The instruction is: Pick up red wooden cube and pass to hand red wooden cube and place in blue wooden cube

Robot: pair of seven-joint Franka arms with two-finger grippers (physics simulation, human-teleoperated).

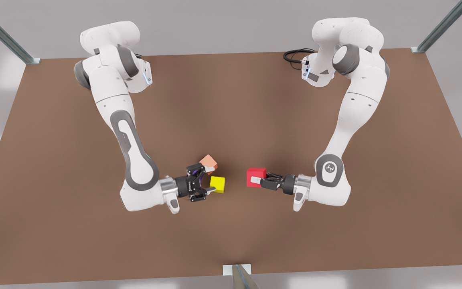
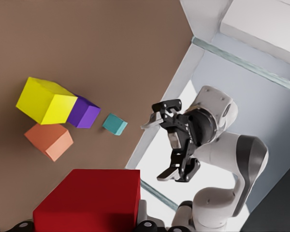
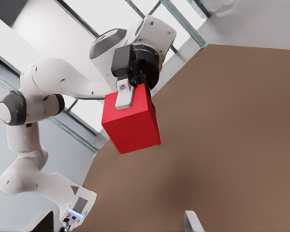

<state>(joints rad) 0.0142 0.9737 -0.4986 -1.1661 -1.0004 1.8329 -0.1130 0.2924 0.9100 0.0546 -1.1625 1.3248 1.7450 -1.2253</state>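
Your left gripper, on the front view's right, pinches the red wooden cube by its sides and holds it level above the table, leaving its far face free toward the other arm, which looks set up for a handover. Your right gripper faces that cube with fingers spread wide, near it but apart, over the yellow cube and orange cube. The blue wooden cube rests on the table just beyond the purple cube, farther from the red one.

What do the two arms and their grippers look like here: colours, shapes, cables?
Both arms are glossy white rounded links with dark grey joint bands. The left gripper and right gripper are black with pale grey fingertips. A black cable loops beside the base on the front view's right.
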